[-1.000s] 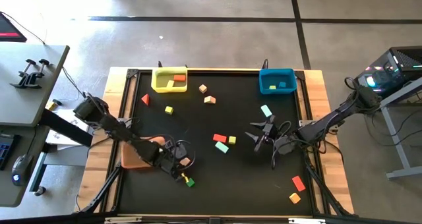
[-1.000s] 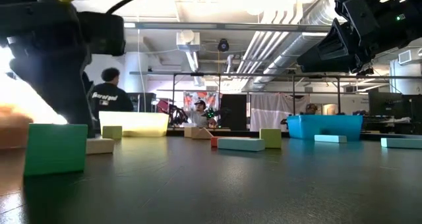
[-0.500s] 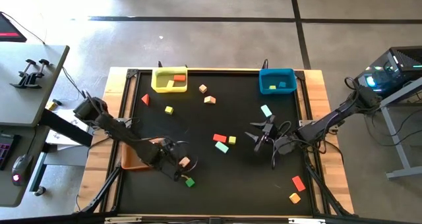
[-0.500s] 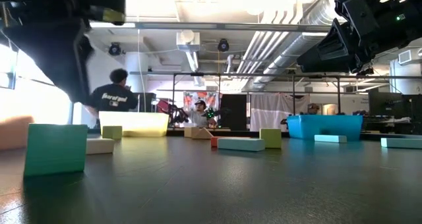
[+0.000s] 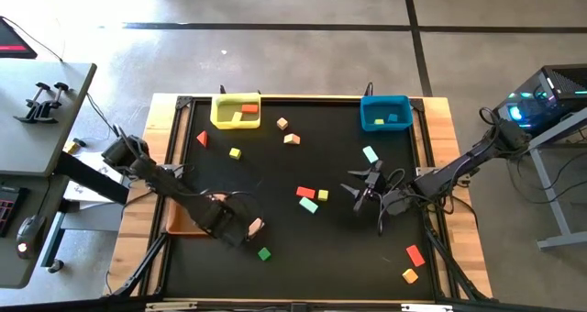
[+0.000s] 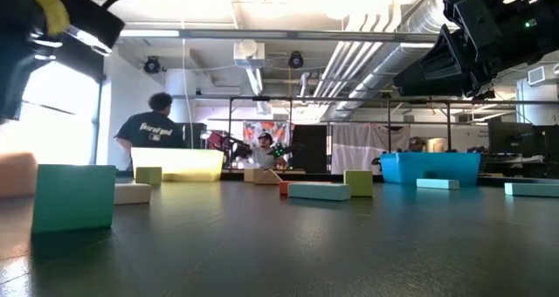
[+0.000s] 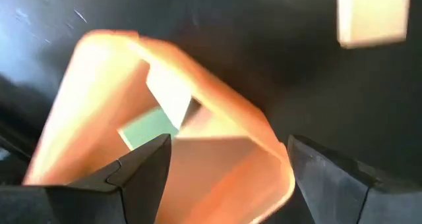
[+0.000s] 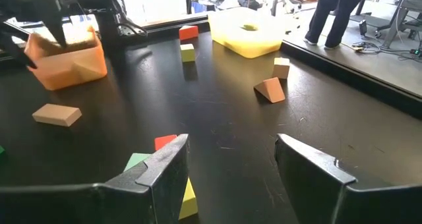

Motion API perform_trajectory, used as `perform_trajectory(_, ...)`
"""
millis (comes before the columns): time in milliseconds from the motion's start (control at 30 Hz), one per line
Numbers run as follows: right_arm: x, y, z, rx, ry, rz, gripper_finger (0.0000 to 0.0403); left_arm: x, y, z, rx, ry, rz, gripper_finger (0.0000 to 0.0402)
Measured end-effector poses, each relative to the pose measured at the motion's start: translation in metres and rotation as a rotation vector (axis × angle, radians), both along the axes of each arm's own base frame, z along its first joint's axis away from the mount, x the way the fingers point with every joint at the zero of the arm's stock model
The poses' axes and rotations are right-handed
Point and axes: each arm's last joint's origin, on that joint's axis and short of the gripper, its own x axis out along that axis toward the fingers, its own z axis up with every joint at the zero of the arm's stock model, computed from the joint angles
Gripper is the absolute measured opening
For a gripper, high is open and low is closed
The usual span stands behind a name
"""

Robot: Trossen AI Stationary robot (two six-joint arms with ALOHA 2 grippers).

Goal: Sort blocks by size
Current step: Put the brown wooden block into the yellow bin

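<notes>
The left gripper hangs wide and empty right over the orange bin at the near left of the worktop, with a mint block in the bin, a tan block just beside it and a green block nearer still — a low swing could bump the bin's wall and push it. The right gripper waits mid-worktop, fingers apart and empty, beside red, mint and yellow blocks. Farther off, more blocks lie scattered between it and the yellow bin and blue bin — a far reach could knock them.
</notes>
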Motion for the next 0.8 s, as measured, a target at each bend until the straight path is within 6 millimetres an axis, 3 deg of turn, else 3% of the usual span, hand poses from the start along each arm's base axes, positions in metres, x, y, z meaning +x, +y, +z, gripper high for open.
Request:
perform_trajectory(267, 0.000, 0.000, 0.000, -0.001, 0.001, -0.001, 0.0218, -0.003, -0.010, 0.011, -0.020, 0.010, -0.020, 0.0291)
perform_trajectory(500, 0.000, 0.000, 0.000, -0.008, -0.003, -0.016, 0.0218, 0.019, -0.008, 0.029, 0.070, -0.203, -0.117, 0.0291)
perform_trajectory(633, 0.000, -0.001, 0.000, -0.009, -0.004, -0.018, 0.0218, 0.040, -0.001, 0.017, 0.004, -0.338, -0.180, 0.0291)
perform_trajectory(800, 0.000, -0.001, 0.000, -0.008, -0.005, -0.018, 0.0218, 0.057, 0.021, -0.013, -0.162, -0.430, -0.132, 0.0291)
